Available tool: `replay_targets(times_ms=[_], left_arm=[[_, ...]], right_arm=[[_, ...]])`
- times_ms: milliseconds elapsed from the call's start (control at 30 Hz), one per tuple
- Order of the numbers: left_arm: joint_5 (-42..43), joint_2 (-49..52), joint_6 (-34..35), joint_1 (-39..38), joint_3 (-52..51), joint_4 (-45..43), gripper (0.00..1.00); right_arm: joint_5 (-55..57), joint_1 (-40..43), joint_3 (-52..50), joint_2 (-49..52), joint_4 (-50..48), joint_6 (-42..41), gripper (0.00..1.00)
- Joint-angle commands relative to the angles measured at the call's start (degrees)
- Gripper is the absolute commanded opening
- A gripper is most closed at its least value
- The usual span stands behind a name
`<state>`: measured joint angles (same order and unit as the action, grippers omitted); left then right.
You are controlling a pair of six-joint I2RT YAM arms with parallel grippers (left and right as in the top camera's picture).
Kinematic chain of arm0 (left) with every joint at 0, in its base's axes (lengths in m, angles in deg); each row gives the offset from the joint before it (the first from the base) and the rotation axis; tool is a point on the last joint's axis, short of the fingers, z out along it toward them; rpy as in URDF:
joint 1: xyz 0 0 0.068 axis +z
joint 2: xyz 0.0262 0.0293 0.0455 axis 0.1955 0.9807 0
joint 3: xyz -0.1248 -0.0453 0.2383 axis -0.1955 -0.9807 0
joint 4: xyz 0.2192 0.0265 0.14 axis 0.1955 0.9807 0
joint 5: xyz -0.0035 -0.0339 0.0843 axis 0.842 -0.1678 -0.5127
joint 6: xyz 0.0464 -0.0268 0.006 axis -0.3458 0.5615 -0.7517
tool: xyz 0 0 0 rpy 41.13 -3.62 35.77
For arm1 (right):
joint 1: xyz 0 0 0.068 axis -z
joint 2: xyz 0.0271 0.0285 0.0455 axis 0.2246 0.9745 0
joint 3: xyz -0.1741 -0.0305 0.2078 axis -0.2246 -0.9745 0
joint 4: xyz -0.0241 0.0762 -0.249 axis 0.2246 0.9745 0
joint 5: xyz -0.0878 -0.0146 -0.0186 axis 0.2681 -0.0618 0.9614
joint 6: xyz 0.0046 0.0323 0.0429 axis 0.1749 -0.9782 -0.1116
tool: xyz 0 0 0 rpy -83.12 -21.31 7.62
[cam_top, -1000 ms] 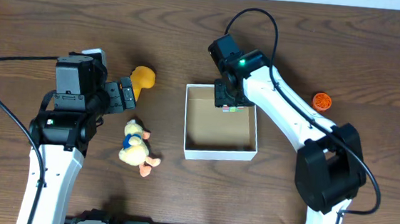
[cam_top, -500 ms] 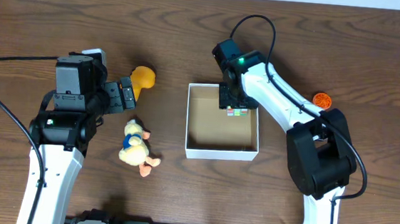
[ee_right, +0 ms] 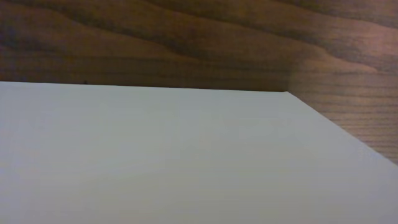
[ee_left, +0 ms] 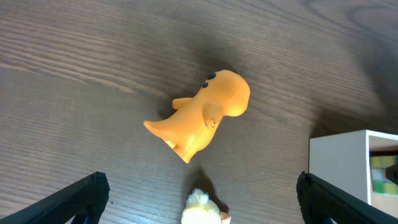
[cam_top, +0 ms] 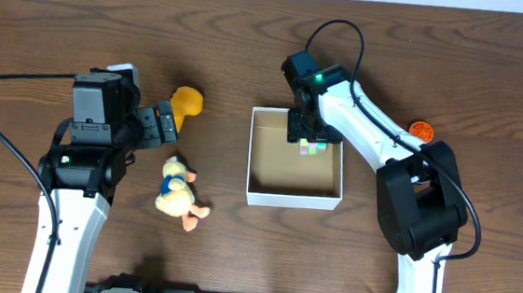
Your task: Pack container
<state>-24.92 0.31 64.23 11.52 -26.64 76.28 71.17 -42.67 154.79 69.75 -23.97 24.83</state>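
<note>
Resting on the brown wooden bench (cam_top: 47, 17), the container (cam_top: 293, 201) sits a little right of the middle, with white walls around a brown inside. The right pincer (cam_top: 304, 131) hangs over its far edge, and just below it a small colourful block (cam_top: 314, 149) shows inside the container. I cannot tell whether this pincer grips the block, because the right wrist view gives only a white wall and some wood. The left pincer (cam_top: 168, 125) is on the left side, its fingers spread wide and holding nothing. Just beside it lies an orange toy (ee_left: 202, 115). A yellow plush duck (cam_top: 176, 196) lies nearer, left of the container. A small orange round thing (cam_top: 420, 132) lies further right, apart from the container.
</note>
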Motion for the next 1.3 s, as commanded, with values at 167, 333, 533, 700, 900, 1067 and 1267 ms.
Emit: replay_targets(times_ms=[167, 333, 533, 700, 900, 1067, 1267], left_arm=[[0.11, 0.24, 0.11, -0.13, 1.16, 0.42, 0.98], [0.11, 0.26, 0.11, -0.11, 1.16, 0.44, 0.98], [0.15, 0.26, 0.07, -0.13, 1.16, 1.40, 0.98], [0.17, 0.76, -2.78, -1.38, 1.16, 3.85, 0.98], [0.15, 5.05, -3.37, -6.64, 1.16, 5.55, 0.98], [0.24, 11.82, -2.67, -10.38, 1.16, 6.38, 0.98], [9.53, 15.58, -2.73, -14.03, 1.16, 4.11, 0.99]], right_arm=[[0.68, 0.37, 0.33, -0.85, 0.52, -0.44, 0.72], [0.68, 0.37, 0.39, -3.91, 0.74, -0.02, 0.69], [0.94, 0.37, 0.39, -10.36, 0.74, 2.08, 0.60], [0.20, 0.24, 0.39, -15.54, -0.83, 7.56, 0.56], [-4.42, -1.25, 0.33, -16.61, -0.57, 14.99, 0.21], [-4.74, -2.51, 0.26, -14.84, 0.52, 14.99, 0.06], [-5.60, -2.99, 0.26, -11.39, 1.92, 14.99, 0.06]])
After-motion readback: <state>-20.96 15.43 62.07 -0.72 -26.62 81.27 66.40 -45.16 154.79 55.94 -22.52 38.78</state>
